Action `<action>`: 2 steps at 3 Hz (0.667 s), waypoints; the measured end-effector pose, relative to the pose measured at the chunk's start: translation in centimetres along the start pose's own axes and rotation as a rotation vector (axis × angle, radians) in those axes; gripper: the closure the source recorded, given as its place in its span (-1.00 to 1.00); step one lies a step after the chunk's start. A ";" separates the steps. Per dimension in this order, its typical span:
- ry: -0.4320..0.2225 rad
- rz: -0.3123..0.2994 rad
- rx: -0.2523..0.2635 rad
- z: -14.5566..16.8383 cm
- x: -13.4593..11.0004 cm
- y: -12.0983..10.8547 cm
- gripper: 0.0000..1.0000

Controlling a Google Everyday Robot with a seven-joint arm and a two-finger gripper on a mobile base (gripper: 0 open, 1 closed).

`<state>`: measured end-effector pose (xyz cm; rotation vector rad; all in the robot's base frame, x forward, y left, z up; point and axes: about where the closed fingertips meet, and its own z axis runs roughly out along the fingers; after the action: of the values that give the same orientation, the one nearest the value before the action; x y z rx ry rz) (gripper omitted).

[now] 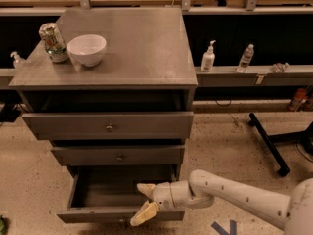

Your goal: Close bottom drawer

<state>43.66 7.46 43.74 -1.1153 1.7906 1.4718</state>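
1. Closing of the bottom drawer (93, 215) is judged to be at the approach step. The drawer is seen pulled well out of the cabinet (188, 99) with its dark inside laid bare, at the foot of the stack below the middle drawer (146, 155).
2. The end effector (141, 204) is held at the drawer's front edge, right of its middle, and is reached in from the right on the white arm (234, 195).
3. Its two fingers (145, 212) are spread apart, with nothing clamped between them. The upper one is over the drawer's open inside, and the lower one lies across the front panel.
4. Whether the front panel is actually touched cannot be told.
5. No closing is judged to be done yet, since the front stands far out from the two drawers above.
6. For the next move, firm contact on the front panel is called for. A straight push toward the cabinet is then needed, kept level so that the drawer is not skewed on its runners.
7. The bowl (86, 49) and can (53, 42) on the surface (146, 58) are well apart from this work and need not be disturbed.
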 end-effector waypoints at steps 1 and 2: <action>-0.065 0.017 0.022 0.4 1.0 -3.5 -1.00; -0.059 0.014 0.014 0.6 0.9 -3.1 -1.00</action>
<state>45.82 7.65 41.30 -1.0441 1.7687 1.4830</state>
